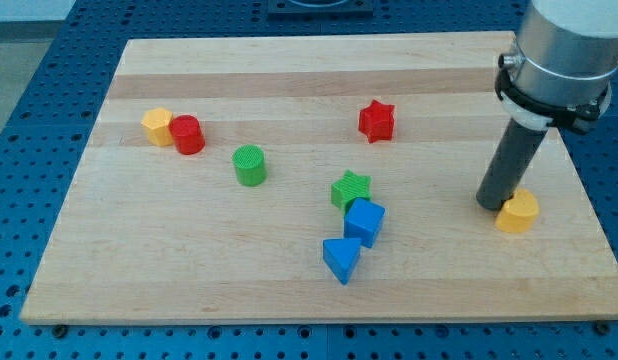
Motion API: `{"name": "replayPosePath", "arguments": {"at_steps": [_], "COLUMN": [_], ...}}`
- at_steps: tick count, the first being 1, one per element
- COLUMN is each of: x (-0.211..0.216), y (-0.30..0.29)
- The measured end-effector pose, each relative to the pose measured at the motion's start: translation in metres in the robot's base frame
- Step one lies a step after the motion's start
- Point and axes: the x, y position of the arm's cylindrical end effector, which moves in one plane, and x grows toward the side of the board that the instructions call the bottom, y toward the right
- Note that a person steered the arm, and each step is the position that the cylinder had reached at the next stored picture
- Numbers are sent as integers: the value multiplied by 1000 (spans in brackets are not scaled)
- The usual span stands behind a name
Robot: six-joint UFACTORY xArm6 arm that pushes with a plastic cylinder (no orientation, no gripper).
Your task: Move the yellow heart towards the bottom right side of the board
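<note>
Tip (491, 205): no gripper here — bare rod end, touching the yellow heart's left side.
Yellow heart (518, 212): near the board's (289, 70) right edge, lower half.
Centre cluster: green star (350, 189), blue cube (365, 221), blue triangle (340, 259) — touching in a chain.
Elsewhere: red star (376, 121); green cylinder (250, 165); red cylinder (187, 134) against yellow hexagon (157, 126).

My tip (492, 203) touching the yellow heart (518, 212), board's (289, 70) right side

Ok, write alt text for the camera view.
My tip touches the yellow heart from the view's left, near the wooden board's right edge. A green star, blue cube and blue triangle cluster mid-board; a red star, green cylinder, red cylinder and yellow block lie farther up and left.
</note>
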Motion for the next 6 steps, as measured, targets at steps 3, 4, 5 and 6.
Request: {"name": "replayPosePath", "arguments": {"at_steps": [3, 4, 5, 6], "x": [38, 51, 33, 37], "y": [25, 25, 2, -35]}}
